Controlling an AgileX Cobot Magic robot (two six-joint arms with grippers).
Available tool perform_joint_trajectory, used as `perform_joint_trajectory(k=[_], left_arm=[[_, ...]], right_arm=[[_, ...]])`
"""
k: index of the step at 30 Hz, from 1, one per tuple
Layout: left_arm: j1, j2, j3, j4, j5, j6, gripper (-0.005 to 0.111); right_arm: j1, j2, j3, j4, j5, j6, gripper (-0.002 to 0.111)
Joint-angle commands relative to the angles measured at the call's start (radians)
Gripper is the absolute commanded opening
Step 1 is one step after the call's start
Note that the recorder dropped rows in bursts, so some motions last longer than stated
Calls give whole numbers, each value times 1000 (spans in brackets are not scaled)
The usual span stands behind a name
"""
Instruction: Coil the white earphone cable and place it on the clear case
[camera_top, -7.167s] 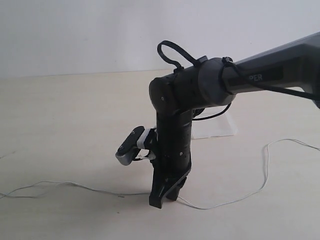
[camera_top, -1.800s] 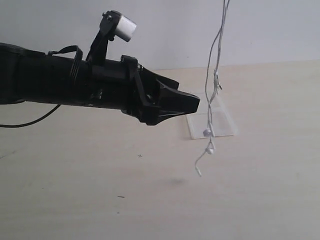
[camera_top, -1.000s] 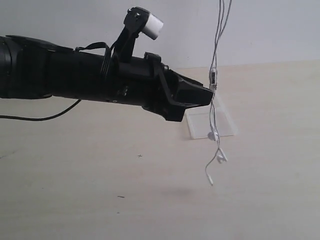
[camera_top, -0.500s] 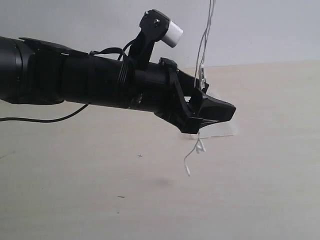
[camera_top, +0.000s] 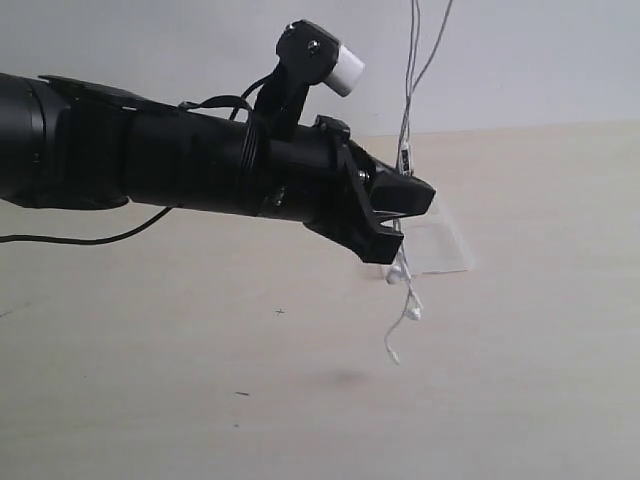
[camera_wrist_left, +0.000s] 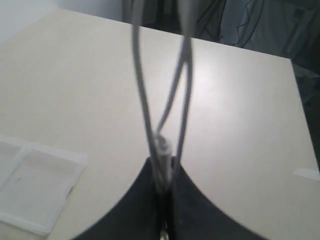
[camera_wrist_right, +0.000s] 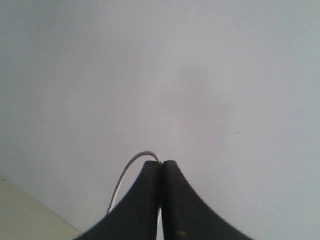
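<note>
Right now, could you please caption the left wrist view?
Left gripper pinching the white earphone cable; clear case open on the table.

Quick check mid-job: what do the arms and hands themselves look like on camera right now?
The left arm is a thick matte-black cylinder with black straps around it and a thin black cable looping beneath. A black bracket carries a white-capped cylinder. The left hand is black and wedge-shaped. The right hand shows only two dark curved fingers; no markings are legible.
</note>
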Motion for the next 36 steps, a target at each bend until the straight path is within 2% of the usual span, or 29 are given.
perform_joint_trajectory(k=[1, 7, 13, 21, 25, 29, 36], left_arm=[[-6, -3, -4, -9, -44, 2, 0], [-6, -30, -14, -9, -135, 2, 0], [-6, -78, -87, -9, -114, -64, 0], [-6, -162, -123, 11, -80, -197, 0], [-6, -194, -123, 92, -148, -251, 0], [6, -215, -123, 184, -180, -337, 0], [21, -239, -123, 186, -166, -376, 0]], right_arm=[[-5, -59, -6, -18, 128, 0, 0], [-5, -218, 34, 81, 412, 0, 0], [-5, -373, 209, 197, 458, 12, 0], [-5, -463, 595, 200, 288, 77, 0], [-5, -463, 742, 198, 201, 105, 0], [-5, -463, 824, 194, 165, 105, 0], [-5, -414, 904, 211, 130, 92, 0]])
